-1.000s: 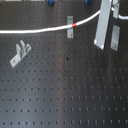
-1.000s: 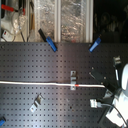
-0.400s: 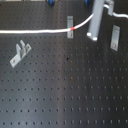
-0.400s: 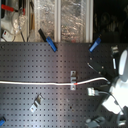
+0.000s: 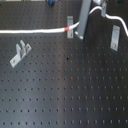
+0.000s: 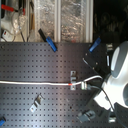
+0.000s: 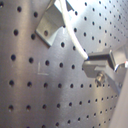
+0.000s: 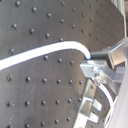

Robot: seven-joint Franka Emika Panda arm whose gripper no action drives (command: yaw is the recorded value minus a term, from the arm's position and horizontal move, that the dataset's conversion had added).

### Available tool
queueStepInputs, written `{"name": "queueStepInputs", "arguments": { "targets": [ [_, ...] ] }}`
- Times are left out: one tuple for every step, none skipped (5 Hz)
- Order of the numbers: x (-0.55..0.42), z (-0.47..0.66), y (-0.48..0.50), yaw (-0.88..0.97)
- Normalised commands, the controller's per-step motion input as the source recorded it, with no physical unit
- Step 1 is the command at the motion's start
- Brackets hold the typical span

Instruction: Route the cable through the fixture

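Observation:
The white cable (image 5: pixel 35 32) runs from the first exterior view's left across the black board to its red band (image 5: pixel 69 29). The band lies right at the fixture (image 5: pixel 70 22), a small upright grey strip. I cannot tell whether the cable passes through the fixture or only beside it. Just beyond, my gripper (image 5: pixel 81 29) is shut on the cable. In the second exterior view the cable (image 6: pixel 30 83) reaches the fixture (image 6: pixel 73 76) and then the gripper (image 6: pixel 93 86). In the first wrist view the cable (image 7: pixel 74 36) runs from the fixture (image 7: pixel 46 26) into the fingers (image 7: pixel 100 64).
A two-pronged bracket (image 5: pixel 20 53) stands at the first exterior view's left and a wider grey plate (image 5: pixel 115 38) at its right. Loose cable (image 5: pixel 119 22) loops behind the gripper. Two blue clamps (image 6: pixel 48 41) (image 6: pixel 95 44) sit at the board's far edge in the second exterior view.
The gripper has moved toward the first exterior view's left, up to the fixture, still holding the cable. The cable behind it has bowed into a slack loop.

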Motion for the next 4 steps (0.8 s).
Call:
{"name": "queueStepInputs", "arguments": {
  "targets": [
    [0.049,0.00,-0.044,0.00],
    [-0.061,0.00,0.060,0.00],
    [-0.606,0.06,0.233,0.34],
    [-0.218,0.00,0.199,0.27]
  ]
}}
